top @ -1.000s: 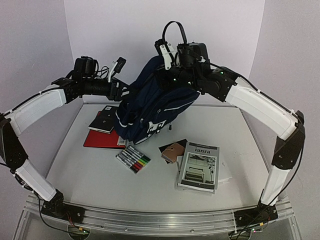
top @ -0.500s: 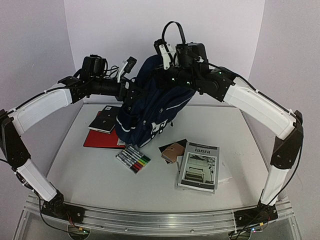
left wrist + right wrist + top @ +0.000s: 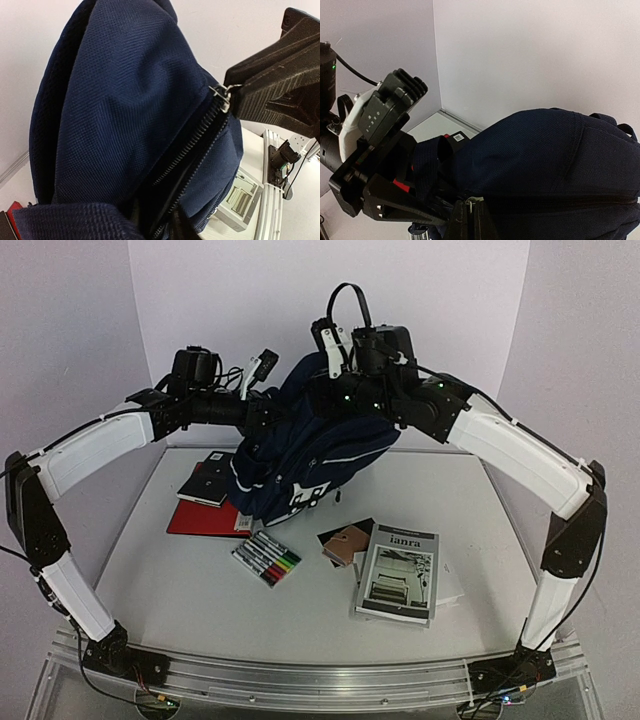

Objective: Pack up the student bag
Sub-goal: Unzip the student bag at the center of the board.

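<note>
The grey desk [image 3: 180,590] carried all the things. The biggest one was the student bag [image 3: 310,455], navy blue with thin white stripes. It stood at the back middle of the desk and leaned to the right. Its top was raised between the two arms and its lower end was down beside a red folder [image 3: 200,520].

The right fingers [image 3: 480,225] were closed tight on the small metal zipper pull. The left fingers [image 3: 270,60] came from the other side. They were at the cloth of the bag, next to the zip. Below the pull we saw the zip teeth already parted.

In front of the bag, to the right, lay a grey book [image 3: 400,575] with the word "ianra" on its cover. The red folder lay flat to the left of the bag, and a black notebook [image 3: 205,485] rested on its far part. A pack of coloured markers [image 3: 267,558] lay near the front of the bag. Between the markers and the book was a small brown and black case [image 3: 345,540], touching the book's corner.
</note>
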